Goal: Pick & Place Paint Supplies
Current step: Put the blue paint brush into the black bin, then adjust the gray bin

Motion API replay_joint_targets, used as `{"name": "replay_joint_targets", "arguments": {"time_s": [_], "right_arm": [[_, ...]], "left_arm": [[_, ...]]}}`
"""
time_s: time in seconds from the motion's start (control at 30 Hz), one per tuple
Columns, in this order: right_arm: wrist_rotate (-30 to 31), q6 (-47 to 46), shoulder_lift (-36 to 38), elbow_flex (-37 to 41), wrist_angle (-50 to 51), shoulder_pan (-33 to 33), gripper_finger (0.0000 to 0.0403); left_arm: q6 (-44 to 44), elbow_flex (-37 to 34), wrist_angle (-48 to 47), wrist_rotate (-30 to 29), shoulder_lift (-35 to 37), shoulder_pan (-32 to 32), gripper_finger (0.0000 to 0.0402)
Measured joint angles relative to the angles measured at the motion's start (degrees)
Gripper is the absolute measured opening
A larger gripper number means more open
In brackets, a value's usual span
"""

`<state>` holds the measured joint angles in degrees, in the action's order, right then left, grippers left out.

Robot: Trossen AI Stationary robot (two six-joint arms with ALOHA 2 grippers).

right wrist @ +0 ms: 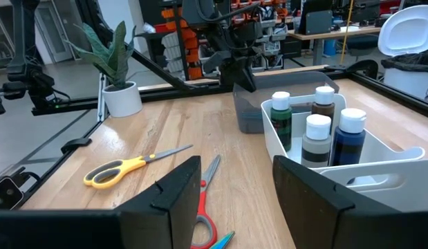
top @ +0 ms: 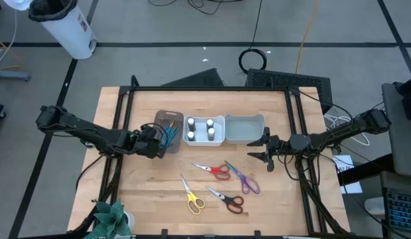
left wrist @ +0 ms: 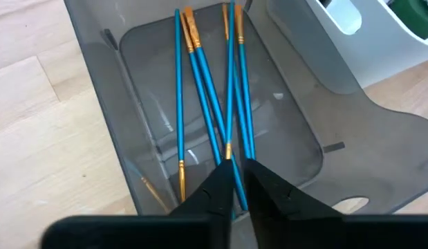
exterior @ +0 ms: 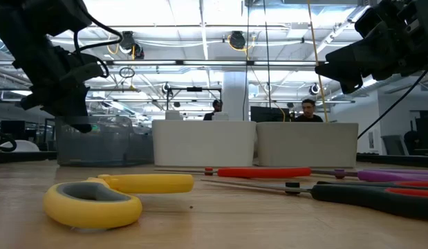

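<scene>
A dark grey bin [top: 166, 126] at the table's middle left holds several teal brushes [left wrist: 200, 83], which lie on its floor. My left gripper [top: 157, 139] slants down into it, slightly open and empty. Beside it stands a white bin [top: 204, 130] with several white-capped bottles [right wrist: 317, 131]. Red [top: 215, 170], purple [top: 244, 178], yellow [top: 192, 196] and black-red [top: 226, 199] scissors lie flat on the wood. My right gripper [top: 265, 149] hangs level and open near a pale grey bin [top: 245, 128], with nothing between its fingers [right wrist: 179, 187]. My left gripper holds no brush between its two fingertips, which are slightly apart. The fingers slant down from the table's left side.
A potted plant [top: 112, 219] stands at the near left corner. The three bins sit in a row across the table's middle, with the scissors on the wood between them and the near edge. People sit at desks beyond the table [exterior: 307, 111].
</scene>
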<state>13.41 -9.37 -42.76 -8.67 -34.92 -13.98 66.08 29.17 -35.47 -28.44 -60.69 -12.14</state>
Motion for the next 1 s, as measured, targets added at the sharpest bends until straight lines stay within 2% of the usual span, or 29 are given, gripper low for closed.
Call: {"name": "replay_joint_targets", "arguments": {"time_s": [0.2,0.3,0.47,0.6,0.77,0.87,1.0], "right_arm": [[0.0,0.0,0.0,0.0,0.0,0.0,0.0171],[0.0,0.0,0.0,0.0,0.0,0.0,0.0171],[0.0,0.0,0.0,0.0,0.0,0.0,0.0171],[0.0,0.0,0.0,0.0,-0.1,0.0,0.0171],[0.0,0.0,0.0,0.0,0.0,0.0,0.0171],[0.0,0.0,0.0,0.0,0.0,0.0,0.0171],[0.0,0.0,0.0,0.0,0.0,0.0,0.0171]], "left_arm": [[-0.8,0.8,0.1,-0.3,0.4,0.0,0.0115],[-5.8,2.8,-0.5,0.4,0.6,0.6,0.0148],[-13.3,10.9,-11.9,4.3,2.1,2.3,0.0178],[-6.8,16.3,-25.2,4.5,2.7,2.5,0.0181],[7.6,15.6,-35.3,8.1,2.7,2.0,0.0182],[16.0,12.2,-36.2,8.8,2.6,0.9,0.0182],[17.2,11.8,-34.4,9.2,1.4,-0.1,0.0182]]}}
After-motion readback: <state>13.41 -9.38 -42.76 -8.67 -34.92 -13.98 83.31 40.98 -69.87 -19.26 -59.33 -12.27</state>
